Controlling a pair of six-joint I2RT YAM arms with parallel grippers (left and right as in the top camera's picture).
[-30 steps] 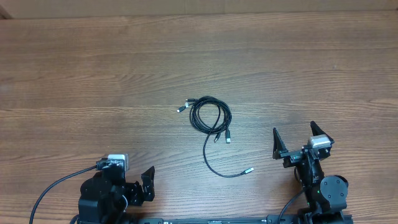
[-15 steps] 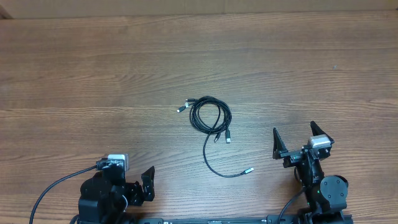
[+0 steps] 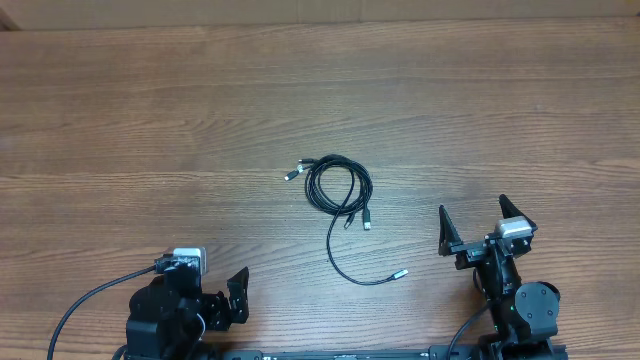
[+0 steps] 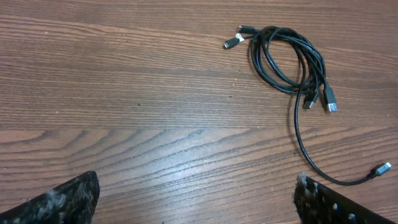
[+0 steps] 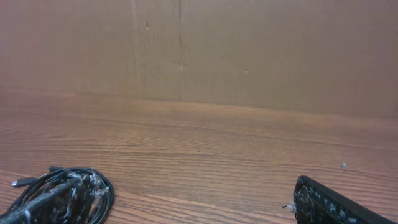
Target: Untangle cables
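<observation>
- While both arms sit at the near edge of a wooden table (image 3: 150,120), the cables (image 3: 350,190) lie on its bare middle, well apart from either gripper.
- The cables are thin black cords, bunched into a loose round coil.
- One strand trails out of the coil toward the arms, curves to the right and ends in a small silver plug tip (image 3: 400,273).
- Two more short plug ends (image 3: 292,173) poke out at the coil's upper left, and two others stick out below its lower right.
- The left gripper (image 4: 198,202) is spread wide and holds nothing. In the left wrist view its two fingers frame the bottom corners, with only wood grain between them.
- From that camera the cables (image 4: 323,74) lie ahead and to the right, and the trailing plug tip (image 4: 380,168) lies just above the right finger.
- The right gripper (image 3: 472,215) is also spread wide and holds nothing, its fingers pointing up the table.
- The coil lies ahead of it and to its left, and the trailing plug tip is the nearest part, not touching.
- In the right wrist view the cables (image 5: 62,193) show at the lower left corner, blurred, with a plain brown wall (image 5: 249,56) behind the table.
</observation>
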